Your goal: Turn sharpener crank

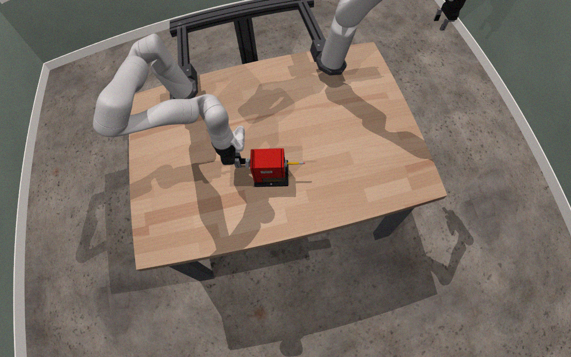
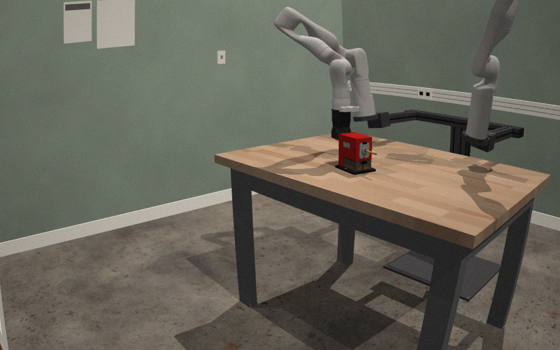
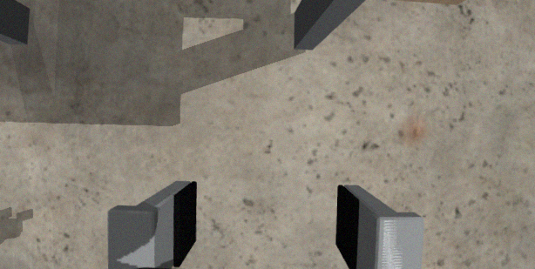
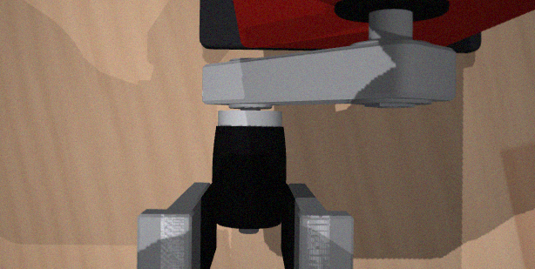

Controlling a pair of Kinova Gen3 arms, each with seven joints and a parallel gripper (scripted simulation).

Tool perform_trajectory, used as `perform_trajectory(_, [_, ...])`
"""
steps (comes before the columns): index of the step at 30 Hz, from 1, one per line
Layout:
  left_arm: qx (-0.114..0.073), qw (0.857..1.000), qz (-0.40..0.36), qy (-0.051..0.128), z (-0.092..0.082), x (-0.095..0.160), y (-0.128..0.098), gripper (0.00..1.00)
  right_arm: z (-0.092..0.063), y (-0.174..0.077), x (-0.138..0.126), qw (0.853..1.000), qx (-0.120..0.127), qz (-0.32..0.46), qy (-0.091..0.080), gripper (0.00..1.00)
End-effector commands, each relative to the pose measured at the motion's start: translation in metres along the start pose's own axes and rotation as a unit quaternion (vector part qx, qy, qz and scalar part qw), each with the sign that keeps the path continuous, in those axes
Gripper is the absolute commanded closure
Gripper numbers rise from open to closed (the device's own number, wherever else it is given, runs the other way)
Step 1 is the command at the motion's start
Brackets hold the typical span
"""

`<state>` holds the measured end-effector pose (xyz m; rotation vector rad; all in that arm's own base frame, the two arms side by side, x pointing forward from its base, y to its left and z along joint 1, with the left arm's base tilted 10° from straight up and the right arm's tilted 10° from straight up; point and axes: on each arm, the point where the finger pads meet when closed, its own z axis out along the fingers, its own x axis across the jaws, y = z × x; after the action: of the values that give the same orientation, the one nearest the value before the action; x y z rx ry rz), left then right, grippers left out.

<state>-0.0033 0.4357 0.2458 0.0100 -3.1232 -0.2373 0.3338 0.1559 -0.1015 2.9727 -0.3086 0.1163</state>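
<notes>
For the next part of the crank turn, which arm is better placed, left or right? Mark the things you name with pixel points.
The right, I judge: its jaws are shut on the crank's black knob [image 4: 249,164]. The left gripper [image 1: 441,22] [image 3: 266,213] is open, off beyond the table's edge [image 1: 405,106].

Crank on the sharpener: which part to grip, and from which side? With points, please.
Grip the black knob [image 4: 249,159], from the crank side with fingers astride it, as the right gripper [image 1: 244,162] [image 4: 249,216] does now. It's a roughly round, slightly tapered handle pointing away from the red body [image 1: 267,159] [image 2: 354,145] [image 4: 279,16], offset from the shaft [image 4: 390,24] by the flat arm [image 4: 305,77], so it likely gives the best leverage.
</notes>
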Motion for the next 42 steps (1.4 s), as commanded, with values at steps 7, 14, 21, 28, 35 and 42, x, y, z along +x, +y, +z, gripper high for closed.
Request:
perform_trajectory(7, [-0.001, 1.000, 0.000, 0.000, -0.0008, 0.0002, 0.0005, 0.00, -0.0034, -0.0005, -0.0027, 1.000, 0.001, 0.000, 0.001, 1.00])
perform_trajectory(14, [-0.001, 1.000, 0.000, 0.000, -0.0008, 0.0002, 0.0005, 0.00, -0.0035, -0.0005, -0.0028, 1.000, 0.001, 0.000, 0.001, 1.00])
perform_trajectory(21, [-0.001, 1.000, 0.000, 0.000, -0.0008, 0.0002, 0.0005, 0.00, -0.0035, -0.0005, -0.0028, 1.000, 0.001, 0.000, 0.001, 1.00])
perform_trajectory(28, [-0.001, 1.000, 0.000, 0.000, -0.0008, 0.0002, 0.0005, 0.00, -0.0035, -0.0005, -0.0028, 1.000, 0.001, 0.000, 0.001, 0.03])
perform_trajectory(35, [-0.001, 1.000, 0.000, 0.000, -0.0008, 0.0002, 0.0005, 0.00, -0.0035, -0.0005, -0.0028, 1.000, 0.001, 0.000, 0.001, 0.03])
perform_trajectory(42, [-0.001, 1.000, 0.000, 0.000, -0.0008, 0.0002, 0.0005, 0.00, -0.0035, -0.0005, -0.0028, 1.000, 0.001, 0.000, 0.001, 0.03])
